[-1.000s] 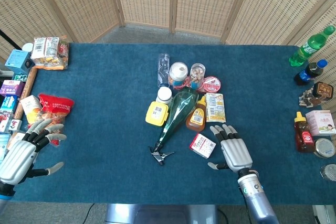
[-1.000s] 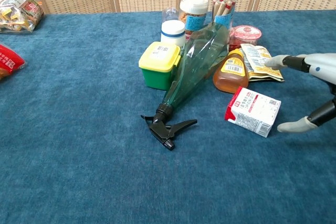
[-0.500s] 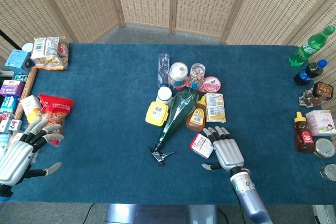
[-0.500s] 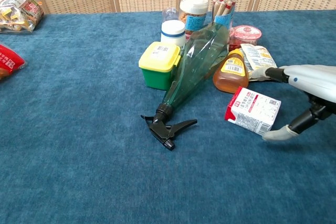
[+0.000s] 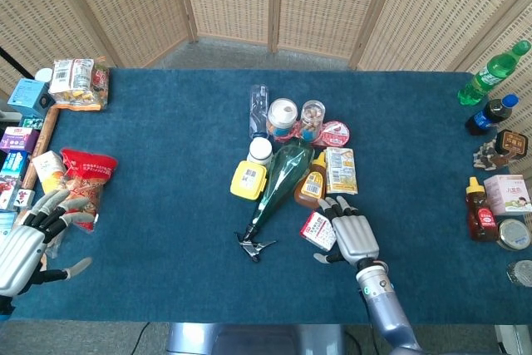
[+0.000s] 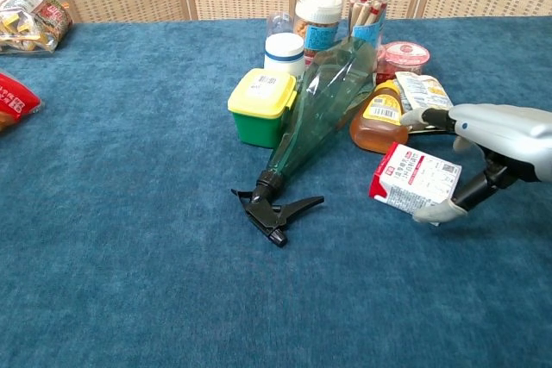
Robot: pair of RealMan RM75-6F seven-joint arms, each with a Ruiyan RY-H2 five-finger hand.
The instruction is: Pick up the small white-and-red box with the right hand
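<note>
At about five o'clock of the green spray bottle (image 6: 323,105) on the desk (image 5: 166,139), the box (image 6: 414,180) lies flat while the right hand (image 6: 483,148), spread and grasping nothing yet, should close thumb on the near side and fingers (image 6: 423,116) on the far side, clear of the honey bottle (image 6: 379,114).

We see a matt, napped blue cloth (image 6: 129,239) over the table – rough-looking. The green spray bottle (image 6: 323,101) is glossy clear plastic, its trigger matt black. The small white-and-red box (image 6: 414,180) looks like smooth printed card; the right hand (image 6: 492,148) – pale satin plastic.
</note>
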